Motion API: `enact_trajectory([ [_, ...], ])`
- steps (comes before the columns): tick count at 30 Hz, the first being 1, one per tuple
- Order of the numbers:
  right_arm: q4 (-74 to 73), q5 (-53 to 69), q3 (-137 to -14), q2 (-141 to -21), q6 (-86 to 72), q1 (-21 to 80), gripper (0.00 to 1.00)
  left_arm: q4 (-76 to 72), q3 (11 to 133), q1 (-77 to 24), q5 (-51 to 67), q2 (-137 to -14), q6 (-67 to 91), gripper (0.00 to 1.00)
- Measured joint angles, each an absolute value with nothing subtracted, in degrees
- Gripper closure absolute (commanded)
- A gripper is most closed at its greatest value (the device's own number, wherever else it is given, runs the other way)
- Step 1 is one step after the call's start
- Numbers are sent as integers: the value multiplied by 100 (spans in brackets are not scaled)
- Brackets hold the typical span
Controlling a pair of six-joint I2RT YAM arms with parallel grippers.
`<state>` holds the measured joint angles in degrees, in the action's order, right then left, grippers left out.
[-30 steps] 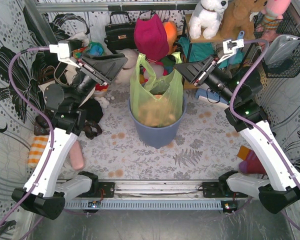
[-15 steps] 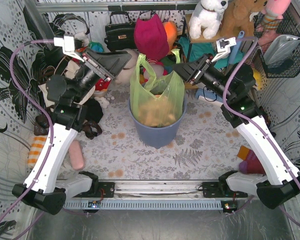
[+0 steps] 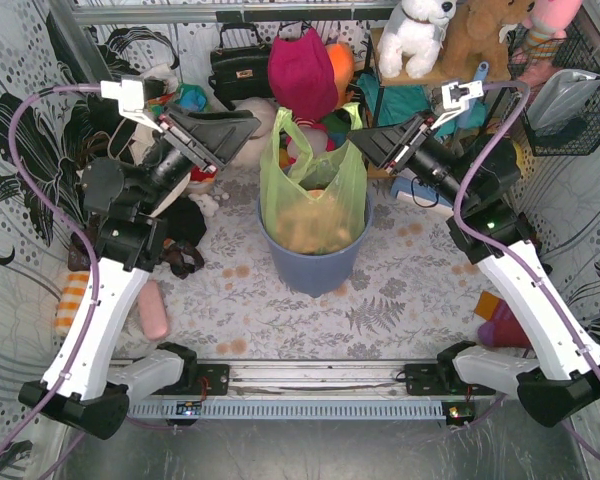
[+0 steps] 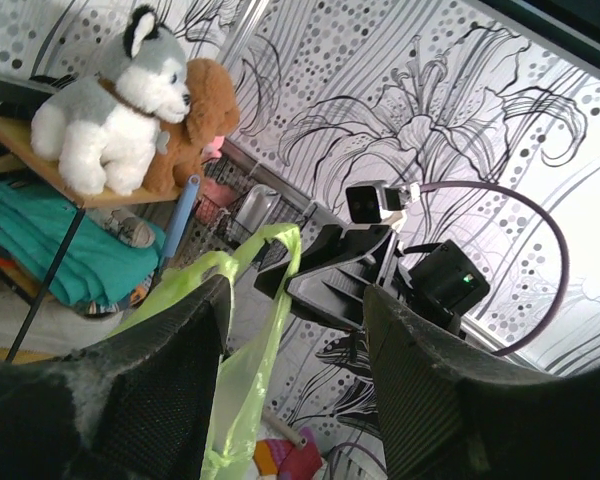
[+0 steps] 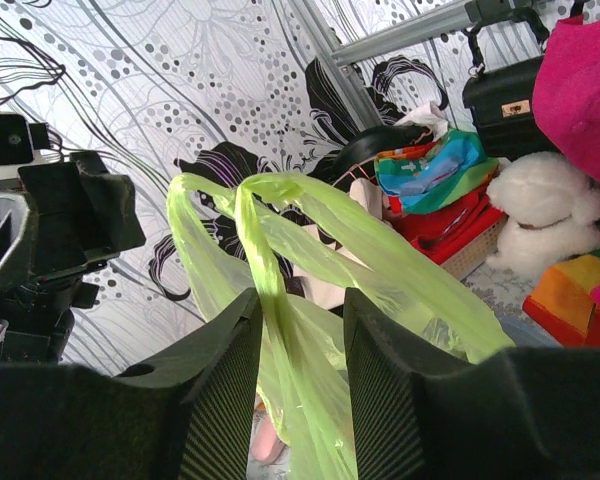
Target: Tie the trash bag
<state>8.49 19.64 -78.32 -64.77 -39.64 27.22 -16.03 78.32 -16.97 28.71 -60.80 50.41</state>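
Note:
The trash bag point(image 3: 315, 200), thin light-green film with tan paper showing through, stands in the blue-grey bin point(image 3: 315, 265) at mid table. Its two handles point(image 3: 280, 130) stick up above the rim. My left gripper point(image 3: 248, 122) hovers just left of the bag's top, jaws open. In the left wrist view one green handle strip point(image 4: 270, 320) hangs just beyond the fingertips of my left gripper point(image 4: 298, 300), close to the left finger point(image 4: 170, 380). My right gripper point(image 3: 358, 138) hovers at the right handle, open. A handle strip point(image 5: 265, 260) runs through my right gripper point(image 5: 302, 300) without being pinched.
Behind the bin are a magenta bag point(image 3: 302, 70), a black handbag point(image 3: 240, 65), soft toys point(image 3: 415, 35) on a shelf, and a wire basket point(image 3: 570, 100) at the right wall. A pink cylinder point(image 3: 155, 310) and an orange striped cloth point(image 3: 75, 300) lie at the left.
Both arms shifted slightly half a second ago and came back to nearly the same pose. The bag and bin have not moved, and both grippers keep the same opening.

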Motion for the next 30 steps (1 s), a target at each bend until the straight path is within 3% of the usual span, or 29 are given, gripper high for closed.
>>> enact_trajectory([
  [16, 808, 1859, -7478, -6405, -3927, 2722, 61, -211, 8259, -1697, 3111, -6464, 4403, 32],
  [30, 567, 1758, -7459, -5940, -3632, 2722, 48, 812, 8921, -1699, 3658, -6783, 3548, 27],
])
